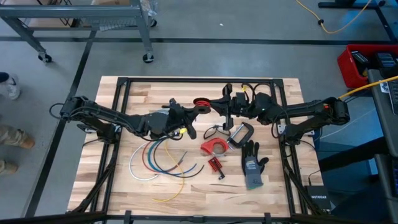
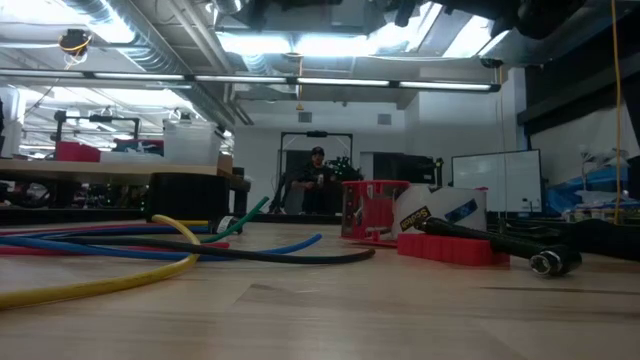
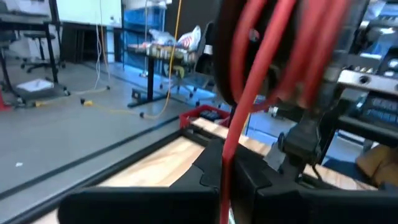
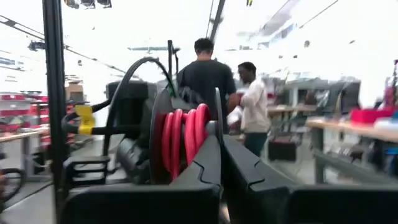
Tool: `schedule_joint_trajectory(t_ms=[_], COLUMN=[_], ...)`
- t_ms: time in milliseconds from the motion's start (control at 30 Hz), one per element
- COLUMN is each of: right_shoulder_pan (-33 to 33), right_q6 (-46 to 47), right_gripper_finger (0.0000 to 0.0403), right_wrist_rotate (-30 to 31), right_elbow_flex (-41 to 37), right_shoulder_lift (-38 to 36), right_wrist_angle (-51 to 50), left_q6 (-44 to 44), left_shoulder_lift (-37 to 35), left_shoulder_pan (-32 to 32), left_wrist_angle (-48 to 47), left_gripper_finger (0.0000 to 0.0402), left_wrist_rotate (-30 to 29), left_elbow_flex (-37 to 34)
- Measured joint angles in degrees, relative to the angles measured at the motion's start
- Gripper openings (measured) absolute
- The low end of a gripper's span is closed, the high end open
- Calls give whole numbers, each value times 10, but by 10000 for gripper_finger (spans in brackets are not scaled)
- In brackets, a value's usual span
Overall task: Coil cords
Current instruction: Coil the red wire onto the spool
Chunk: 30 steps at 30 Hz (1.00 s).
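Because the red cord (image 3: pixel 249 93) looks light and springy, hold the strand itself: left gripper (image 3: pixel 221 177) pinches it shut, right gripper (image 4: pixel 221 180) clamped beside the coil.

red cord (image 1: pixel 201 102) coiled; white (image 1: pixel 134 168), blue (image 1: pixel 147 157), green (image 1: pixel 163 154) and yellow (image 1: pixel 177 186) cords; grey glove (image 1: pixel 252 165).
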Motion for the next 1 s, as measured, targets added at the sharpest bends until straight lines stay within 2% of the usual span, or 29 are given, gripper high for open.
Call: schedule_joint_trajectory(t_ms=[133,433,800,1000], right_shoulder_pan=[0,0,0,0], right_q6=[-37,-38,-36,-36], right_gripper_finger=[1,1,1,1], right_wrist_rotate=[4,-24,-68,-94], right_elbow_flex=[0,0,0,11], right_shoulder_lift=[1,1,2,2], right_wrist_angle=[33,99,221,235], left_q6=[22,116,197,172], left_shoulder_lift=[0,0,0,7], left_shoulder_pan=[0,6,34,60], left_wrist_angle=[35,135,252,271], left_gripper_finger=[1,1,1,1], left_wrist_rotate=[0,13,155,229], left_elbow_flex=[0,0,0,0])
